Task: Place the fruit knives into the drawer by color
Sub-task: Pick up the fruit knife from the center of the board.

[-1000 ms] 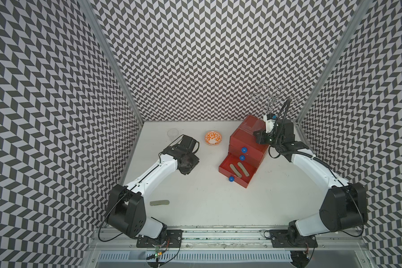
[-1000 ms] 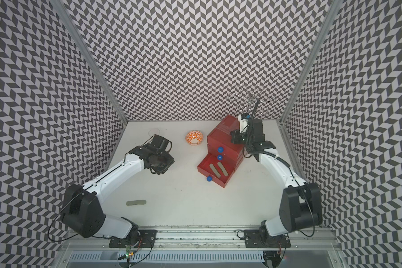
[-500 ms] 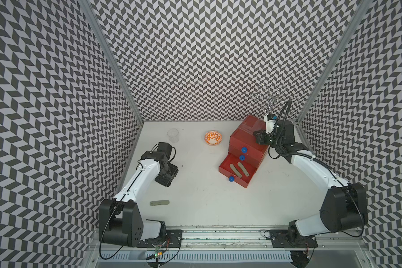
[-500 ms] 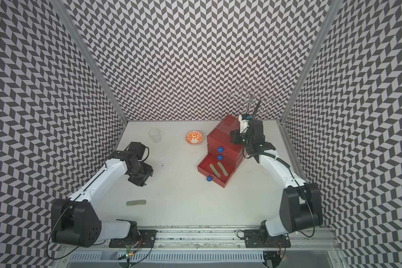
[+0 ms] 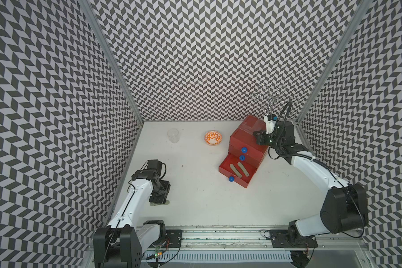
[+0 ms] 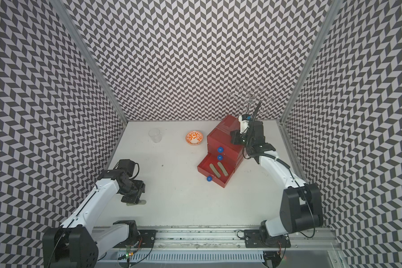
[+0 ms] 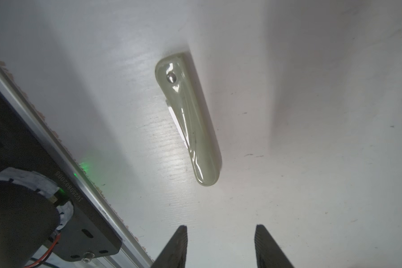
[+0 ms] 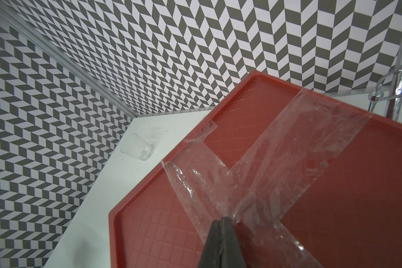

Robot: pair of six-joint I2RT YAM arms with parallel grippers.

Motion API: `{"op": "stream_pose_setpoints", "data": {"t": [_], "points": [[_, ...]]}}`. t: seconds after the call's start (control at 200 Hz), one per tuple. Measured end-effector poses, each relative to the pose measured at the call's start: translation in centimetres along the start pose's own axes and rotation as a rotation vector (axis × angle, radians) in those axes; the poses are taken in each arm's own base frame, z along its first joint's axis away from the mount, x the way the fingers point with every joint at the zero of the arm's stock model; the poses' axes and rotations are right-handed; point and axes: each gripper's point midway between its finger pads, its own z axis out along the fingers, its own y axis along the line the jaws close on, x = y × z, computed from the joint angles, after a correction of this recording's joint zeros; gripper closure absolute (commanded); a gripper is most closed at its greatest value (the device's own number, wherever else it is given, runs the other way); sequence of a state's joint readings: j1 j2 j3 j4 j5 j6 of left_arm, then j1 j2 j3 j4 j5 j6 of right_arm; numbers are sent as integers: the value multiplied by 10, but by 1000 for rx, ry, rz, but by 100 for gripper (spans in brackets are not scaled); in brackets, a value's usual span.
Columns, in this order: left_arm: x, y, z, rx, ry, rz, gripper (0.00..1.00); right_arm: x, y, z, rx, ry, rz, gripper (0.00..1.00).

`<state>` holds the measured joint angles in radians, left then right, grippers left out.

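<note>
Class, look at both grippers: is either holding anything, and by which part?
Nothing is held. The left gripper is open, clear of the grey-green fruit knife on the table; the right gripper is shut, empty, above the red drawer chest.

Bright, even overhead light leaves broad soft shadows on the bench (image 7: 311,185) beyond the left claw (image 7: 221,228), and white glare streaks the fruit knife (image 7: 195,130).

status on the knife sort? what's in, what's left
Done: two grey-green knives lie in the pulled-out bottom drawer. In hand: nothing gripped; the left hand hangs open over a third grey-green knife on the table, the right hand is shut over the chest top. Left: pick and drawer that knife; upper two drawers are closed, contents unseen.
</note>
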<state>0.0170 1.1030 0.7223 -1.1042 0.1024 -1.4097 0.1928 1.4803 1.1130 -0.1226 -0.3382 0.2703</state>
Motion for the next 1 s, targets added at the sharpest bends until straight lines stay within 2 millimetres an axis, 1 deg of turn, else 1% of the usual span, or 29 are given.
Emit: {"op": "stream_pose_setpoints", "data": {"t": [0.11, 0.3, 0.501, 0.726, 0.866, 1.001], "points": [[-3, 1, 1, 2, -4, -32, 51, 1, 0, 0, -3, -1, -1, 98], [-18, 8, 3, -4, -13, -120, 51, 1, 1, 0, -8, -1, -3, 98], [-31, 15, 9, -41, -11, -144, 51, 2, 1, -1, -8, -1, -6, 98], [-36, 15, 14, -58, -10, -135, 51, 2, 1, -1, -10, -3, -10, 98], [-38, 20, 22, -92, 1, -140, 51, 2, 2, -1, -12, -3, -11, 98], [-40, 23, 26, -98, 4, -146, 51, 2, 2, -1, -12, -3, -11, 97]]}}
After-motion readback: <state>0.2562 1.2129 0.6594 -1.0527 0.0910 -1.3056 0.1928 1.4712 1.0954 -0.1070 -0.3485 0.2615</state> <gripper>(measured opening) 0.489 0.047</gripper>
